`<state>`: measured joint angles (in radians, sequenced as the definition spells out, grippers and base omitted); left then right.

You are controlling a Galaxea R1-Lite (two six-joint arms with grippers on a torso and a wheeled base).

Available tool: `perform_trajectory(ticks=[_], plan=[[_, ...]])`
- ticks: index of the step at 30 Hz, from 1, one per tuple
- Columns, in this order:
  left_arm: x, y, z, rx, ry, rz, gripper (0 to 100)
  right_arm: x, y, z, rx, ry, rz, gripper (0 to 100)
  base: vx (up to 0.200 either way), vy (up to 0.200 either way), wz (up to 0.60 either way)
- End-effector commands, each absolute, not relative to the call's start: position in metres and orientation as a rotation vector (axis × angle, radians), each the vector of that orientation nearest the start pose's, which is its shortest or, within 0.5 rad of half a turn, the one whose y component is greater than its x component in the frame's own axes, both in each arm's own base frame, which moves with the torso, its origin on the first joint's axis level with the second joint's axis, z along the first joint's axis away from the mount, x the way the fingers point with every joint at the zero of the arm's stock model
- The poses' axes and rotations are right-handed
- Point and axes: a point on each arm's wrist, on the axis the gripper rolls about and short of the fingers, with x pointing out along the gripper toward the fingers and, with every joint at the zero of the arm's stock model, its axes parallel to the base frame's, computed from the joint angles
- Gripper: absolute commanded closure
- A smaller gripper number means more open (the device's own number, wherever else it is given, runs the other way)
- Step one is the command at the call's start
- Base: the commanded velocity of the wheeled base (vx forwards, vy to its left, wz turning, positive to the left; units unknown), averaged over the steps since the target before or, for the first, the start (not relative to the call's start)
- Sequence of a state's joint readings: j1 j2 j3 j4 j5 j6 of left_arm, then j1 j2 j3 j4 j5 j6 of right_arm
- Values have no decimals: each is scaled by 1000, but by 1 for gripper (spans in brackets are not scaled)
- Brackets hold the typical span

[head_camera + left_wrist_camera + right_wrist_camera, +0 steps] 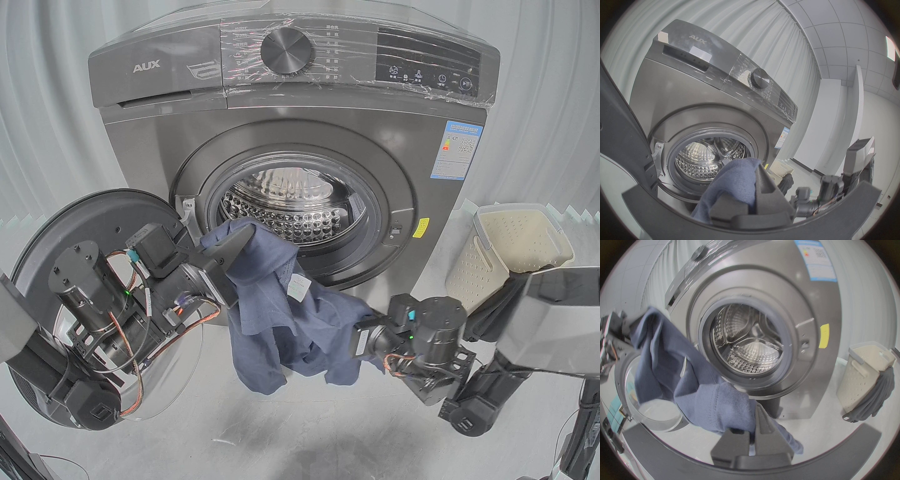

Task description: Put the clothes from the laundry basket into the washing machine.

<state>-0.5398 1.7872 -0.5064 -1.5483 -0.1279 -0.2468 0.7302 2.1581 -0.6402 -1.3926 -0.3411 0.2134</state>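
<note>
At the left, the door (94,215) of the washing machine (156,144) stands open; beside it the left gripper (242,245) pinches 1 end of a blue shirt (281,319), which sags before the open drum (287,203). At lower centre-right the right gripper (362,336) pinches the other end; far right, the laundry basket (525,237) has a dark garment (875,396) draped over its rim.

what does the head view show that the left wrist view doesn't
The head view adds the blue shirt hanging full length, its white tag, and the right gripper clamped on its lower end. The left wrist view adds the ceiling tiles and a ceiling light. Both show the washing machine with its door open, the drum, the basket with a dark cloth over its side, and the left gripper clamped on the shirt's top.
</note>
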Motion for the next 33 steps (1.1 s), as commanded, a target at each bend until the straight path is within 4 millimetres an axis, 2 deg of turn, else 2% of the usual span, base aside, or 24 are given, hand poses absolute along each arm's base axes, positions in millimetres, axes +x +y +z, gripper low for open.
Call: perform_trajectory(ticks=[1, 8, 9, 13, 20, 21, 22, 24, 33], plan=[[248, -150, 164, -284, -149, -685, 100, 255, 198, 104, 188, 71, 343, 100, 0, 0, 0], [244, -150, 162, -313, -121, -704, 100, 247, 193, 119, 209, 34, 364, 100, 0, 0, 0], [242, -149, 159, -310, -106, -705, 0, 244, 191, 122, 212, 27, 366, 100, 0, 0, 0], [241, -149, 154, -309, -85, -703, 0, 241, 188, 126, 213, 20, 366, 100, 0, 0, 0], [235, -148, 104, -261, 123, -682, 0, 237, 184, 153, 250, -68, 400, 100, 0, 0, 0], [235, -148, 104, -261, 123, -682, 0, 237, 184, 153, 250, -68, 400, 100, 0, 0, 0], [235, -149, 91, -247, 177, -674, 0, 235, 183, 158, 254, -83, 409, 100, 0, 0, 0], [235, -148, 80, -234, 223, -665, 0, 234, 182, 161, 260, -94, 412, 100, 0, 0, 0], [242, -153, 51, -196, 312, -651, 0, 231, 188, 167, 279, -132, 446, 100, 0, 0, 0]])
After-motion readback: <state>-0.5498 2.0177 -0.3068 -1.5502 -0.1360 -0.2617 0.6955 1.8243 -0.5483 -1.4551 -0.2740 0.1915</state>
